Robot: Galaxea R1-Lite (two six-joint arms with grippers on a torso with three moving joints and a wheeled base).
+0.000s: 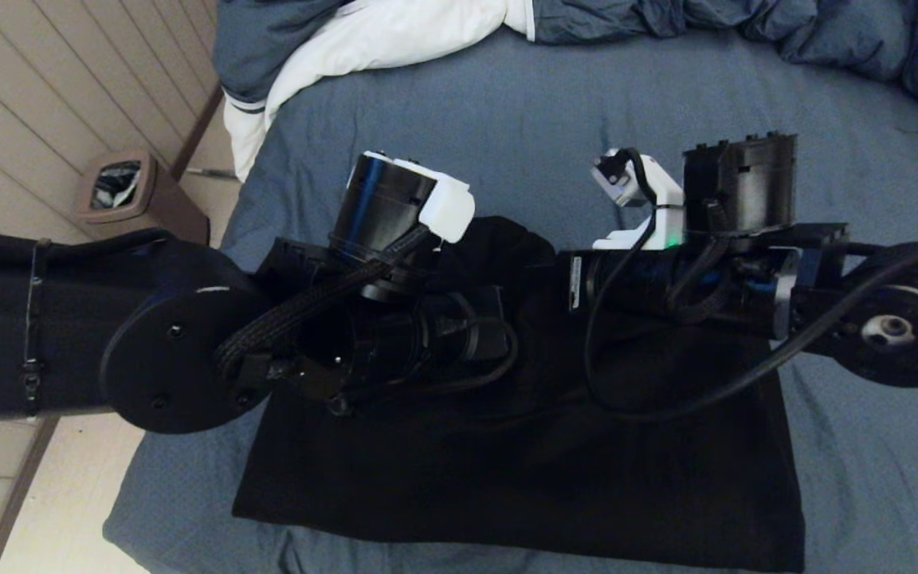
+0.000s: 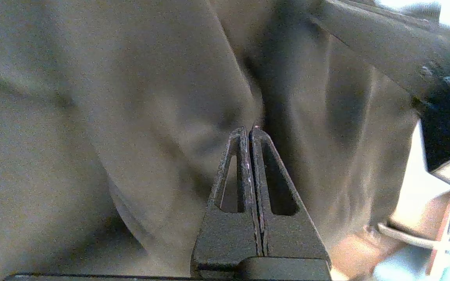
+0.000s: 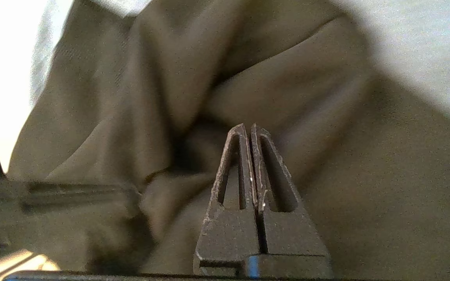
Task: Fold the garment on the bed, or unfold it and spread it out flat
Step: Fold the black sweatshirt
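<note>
- Head view: the hoodie (image 1: 523, 470) lies on the bed (image 1: 555, 112) as a dark, roughly rectangular block, its near edge toward 6 o'clock and a bunched hump at its 12 o'clock end. Both arms reach in over it, the left arm (image 1: 331, 319) from 9 o'clock and the right arm (image 1: 714, 271) from 3 o'clock, and they hide the fingers here. A duvet (image 1: 395, 32) is heaped along the bed's 12 o'clock side. A bin (image 1: 128, 191) stands on the floor at 10 o'clock.
- Left wrist view: the left gripper (image 2: 250, 130) has its 2 fingers pressed together, tips against a fold of the hoodie (image 2: 139, 101); whether any cloth is pinched, I cannot tell.
- Right wrist view: the right gripper (image 3: 248, 127) is likewise closed tight, tips at a deep crease in the hoodie (image 3: 287, 97), with nothing visibly between them.
</note>
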